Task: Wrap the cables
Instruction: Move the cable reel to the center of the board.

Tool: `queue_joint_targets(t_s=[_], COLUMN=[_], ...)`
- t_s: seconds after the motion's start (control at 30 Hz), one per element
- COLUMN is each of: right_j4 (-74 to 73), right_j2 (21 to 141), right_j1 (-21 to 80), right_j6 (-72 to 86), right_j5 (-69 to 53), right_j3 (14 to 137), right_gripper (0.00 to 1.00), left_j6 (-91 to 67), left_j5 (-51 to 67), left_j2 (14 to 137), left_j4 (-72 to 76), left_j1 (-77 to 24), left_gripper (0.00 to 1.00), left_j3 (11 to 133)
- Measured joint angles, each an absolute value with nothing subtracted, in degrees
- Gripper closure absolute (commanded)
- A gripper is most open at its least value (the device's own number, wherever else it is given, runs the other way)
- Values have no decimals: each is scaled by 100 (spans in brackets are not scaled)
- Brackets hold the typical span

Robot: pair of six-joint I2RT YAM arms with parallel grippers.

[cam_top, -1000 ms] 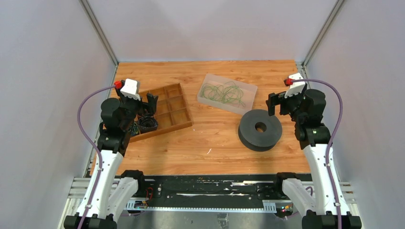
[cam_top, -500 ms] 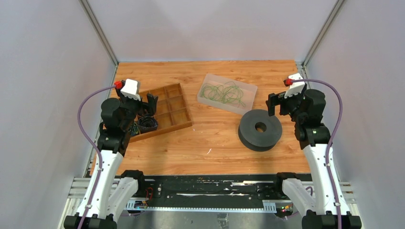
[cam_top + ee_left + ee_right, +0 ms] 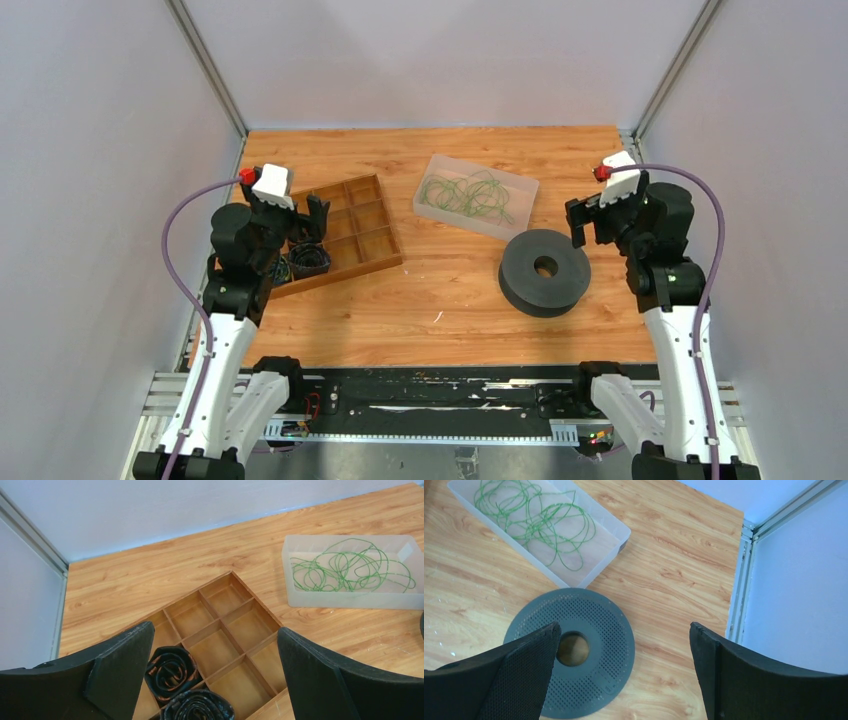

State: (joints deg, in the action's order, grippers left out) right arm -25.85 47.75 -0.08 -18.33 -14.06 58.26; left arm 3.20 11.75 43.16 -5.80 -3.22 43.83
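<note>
The cables (image 3: 466, 194) are thin green wires in loose loops inside a clear plastic tray (image 3: 522, 187) at the table's back middle; they also show in the left wrist view (image 3: 350, 571) and the right wrist view (image 3: 536, 517). My left gripper (image 3: 305, 218) is open and empty above the wooden compartment box (image 3: 372, 242). In its own view (image 3: 215, 670) the jaws stand wide apart over the compartments. My right gripper (image 3: 586, 218) is open and empty, above the table just right of the dark grey perforated disc (image 3: 545, 271); in its own view (image 3: 624, 665) nothing is between the jaws.
The wooden box (image 3: 235, 625) holds two rolled black cord bundles (image 3: 171, 670) in its near-left compartments. The grey disc (image 3: 574, 650) has a centre hole. A metal frame post (image 3: 739, 580) and grey walls bound the table on the right, left and back.
My right arm has shifted slightly to the right and back, away from the disc. The left arm and the cables have not moved.
</note>
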Motion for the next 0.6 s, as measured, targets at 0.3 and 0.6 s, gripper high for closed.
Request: queue_joint_targets(t_s=[0.3,0.6], right_j4=[-4021,-4499], right_j2=[4934,5402], right_j1=[99,1170], right_j6=[-2818,-3212], right_j5=[-1649,-1800], right_j3=[5854,4980], right_gripper=[3,3], left_j6=[368,412], left_j5=[1264,1496], left_j2=[4410,4486], left_j4=[-576,-558], left_j1=[-322,-320], left_gripper=[2,2], left_j3=[4383,4383])
